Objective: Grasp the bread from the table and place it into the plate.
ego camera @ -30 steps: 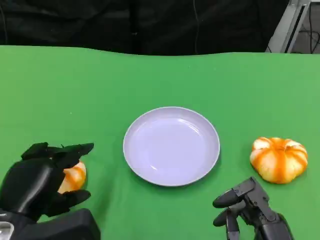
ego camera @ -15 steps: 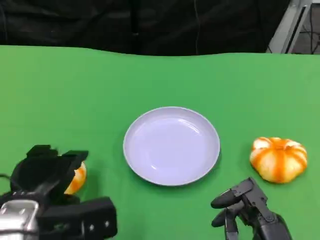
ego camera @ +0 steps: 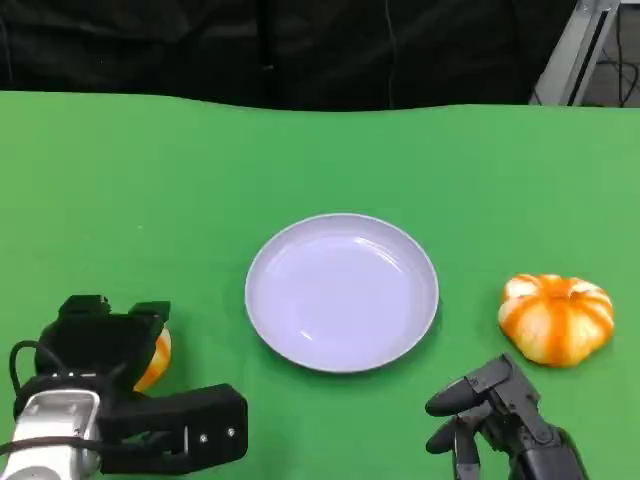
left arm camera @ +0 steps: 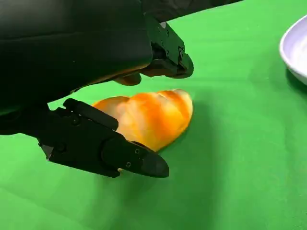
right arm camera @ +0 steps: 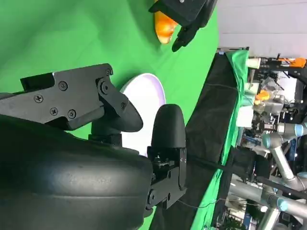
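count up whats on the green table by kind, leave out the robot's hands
bread: 2 (one on the robot's left, under its left hand; one on the robot's right, ahead of its right hand)
plate: 1 (pale lilac, nothing on it, between the two)
total: 3

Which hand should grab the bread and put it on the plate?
The left hand. Its fingers already sit on both sides of one bread, beside the plate. The right hand holds nothing and sits short of the other bread.
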